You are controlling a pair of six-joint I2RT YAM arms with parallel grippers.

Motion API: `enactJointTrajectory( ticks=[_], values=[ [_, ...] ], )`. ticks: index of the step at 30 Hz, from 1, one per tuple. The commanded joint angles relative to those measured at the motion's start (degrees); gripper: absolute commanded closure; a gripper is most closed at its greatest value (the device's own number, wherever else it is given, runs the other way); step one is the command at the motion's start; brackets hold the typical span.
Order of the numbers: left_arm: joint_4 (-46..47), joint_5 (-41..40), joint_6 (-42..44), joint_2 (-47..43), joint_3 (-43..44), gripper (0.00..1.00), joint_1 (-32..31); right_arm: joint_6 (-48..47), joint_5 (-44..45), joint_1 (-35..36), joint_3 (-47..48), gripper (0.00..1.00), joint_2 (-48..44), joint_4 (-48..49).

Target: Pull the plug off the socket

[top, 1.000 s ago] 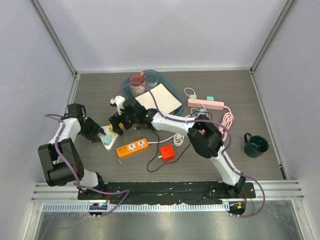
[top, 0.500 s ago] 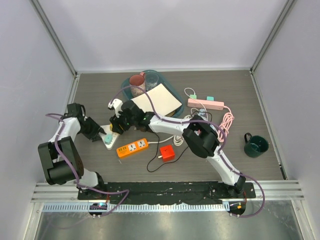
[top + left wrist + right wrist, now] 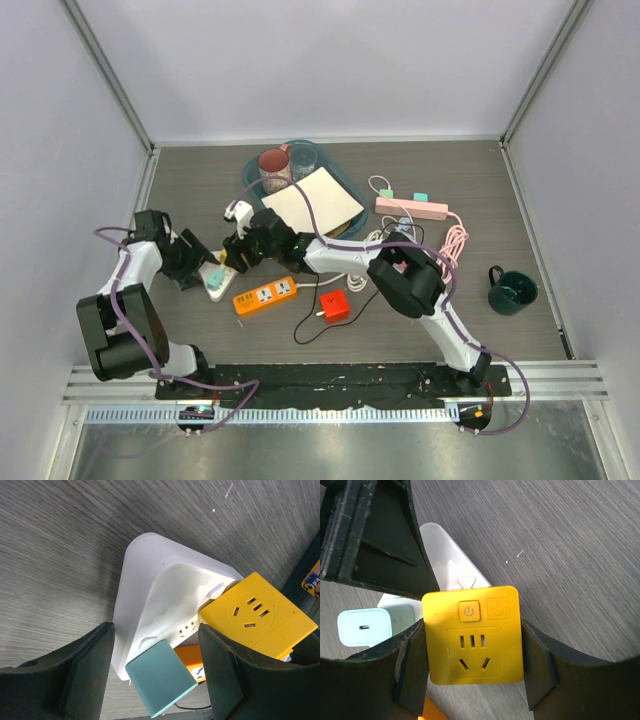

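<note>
Counter [image 3: 430,330] first: grey wood, with the white socket [image 3: 145,575] lying flat toward its 9 o'clock side in the top view. Yellow plug [image 3: 472,645] sits on that socket, and the right fingers [image 3: 540,665] are clamped on its two sides. Teal plug [image 3: 160,680] sits on the same socket, at 9 o'clock from the yellow one in the right wrist view. Left fingers [image 3: 85,680] are spread apart, one on either side of the teal plug, not squeezing anything as far as I can see.
</note>
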Motion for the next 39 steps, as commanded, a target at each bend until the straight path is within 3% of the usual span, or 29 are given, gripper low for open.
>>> enactJointTrajectory(
  ticks=[1,15,17,20,26,34,39],
  values=[
    [1.53,-0.50,1.37,-2.96,0.72,0.28,1.13,6.82,-4.63,-1.29,0.40,0.99,-5.92,8.34],
    [6.10,9.00,1.37,-9.38,-3.32,0.37,1.66,12.80,-9.12,-4.71,-1.89,0.99,-7.59,11.51],
    [5.93,8.91,1.37,-9.47,-3.24,0.37,1.57,13.32,-9.99,-4.80,-1.10,0.99,-7.24,10.90],
    [6.63,9.18,0.84,-10.70,-3.76,0.28,1.66,14.46,-11.22,-5.24,-0.57,0.99,-7.15,11.77],
    [5.32,6.81,1.54,-13.95,-2.97,0.26,1.66,17.81,-13.42,-6.73,-0.83,0.99,-6.80,13.53],
    [4.52,-4.61,-2.14,-20.44,-3.32,0.28,1.66,18.69,-17.03,-7.18,-0.04,0.99,-6.89,13.71],
    [12.33,0.73,-6.01,-27.39,-7.80,0.33,1.75,21.41,-19.84,-7.70,-1.18,0.99,-7.59,16.17]
  ],
)
